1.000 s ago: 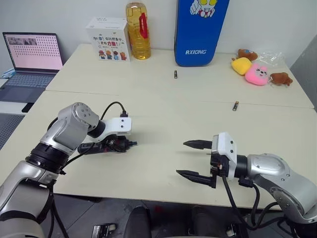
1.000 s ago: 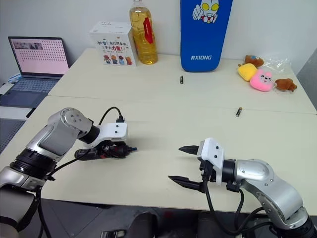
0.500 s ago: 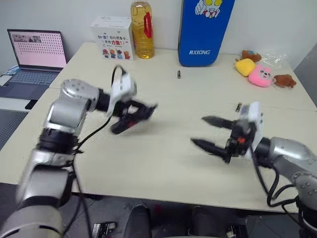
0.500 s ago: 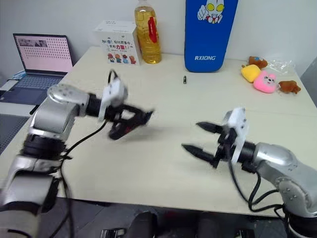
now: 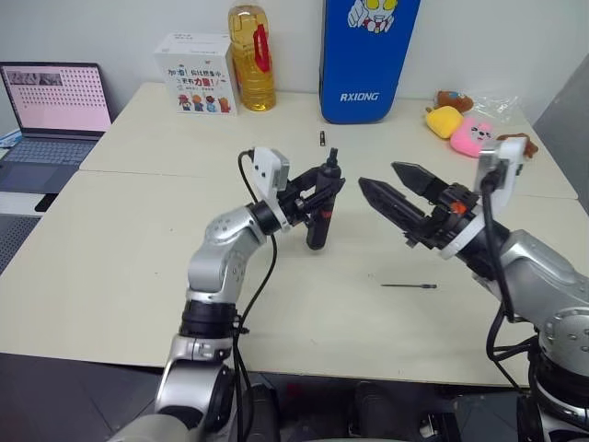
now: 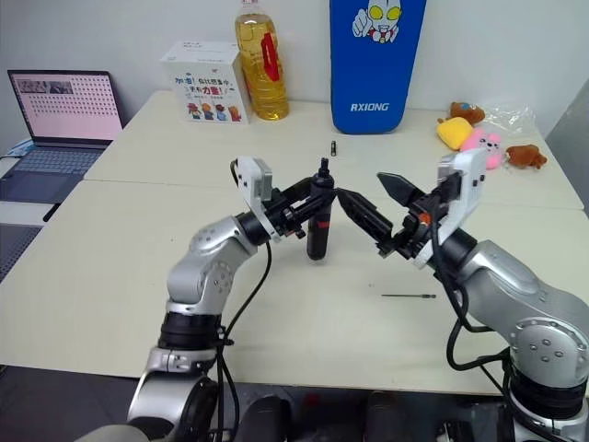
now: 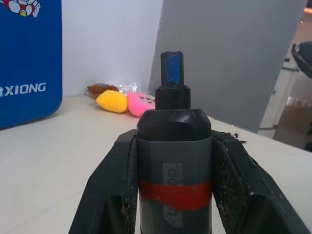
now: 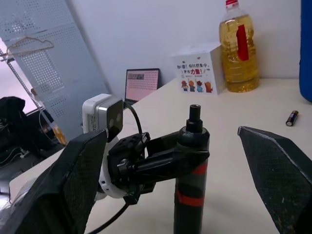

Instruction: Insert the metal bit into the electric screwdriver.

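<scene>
My left gripper (image 5: 324,196) is shut on the electric screwdriver (image 5: 319,221), a black cylinder with a red band. It holds the tool upright above the middle of the table, narrow tip up. In the left wrist view the black fingers (image 7: 109,195) clamp the body (image 7: 174,161) from both sides. To the right, my right gripper (image 5: 378,175) is open, its fingers pointing at the tool's top with nothing between them. The right wrist view shows the screwdriver (image 8: 191,165) standing between its spread fingers (image 8: 73,185). The metal bit (image 5: 409,286), a thin dark rod, lies flat on the table below my right gripper.
A small battery (image 5: 323,138) lies further back. Along the table's far edge stand a white box (image 5: 196,72), an oil bottle (image 5: 250,55) and a blue bag (image 5: 368,55). Plush toys (image 5: 465,129) sit at the back right. A laptop (image 5: 55,101) is on the left.
My left arm lifted the screwdriver off the table and swung it right to the centre, turning it upright. My right gripper rose and turned toward it, still open.
</scene>
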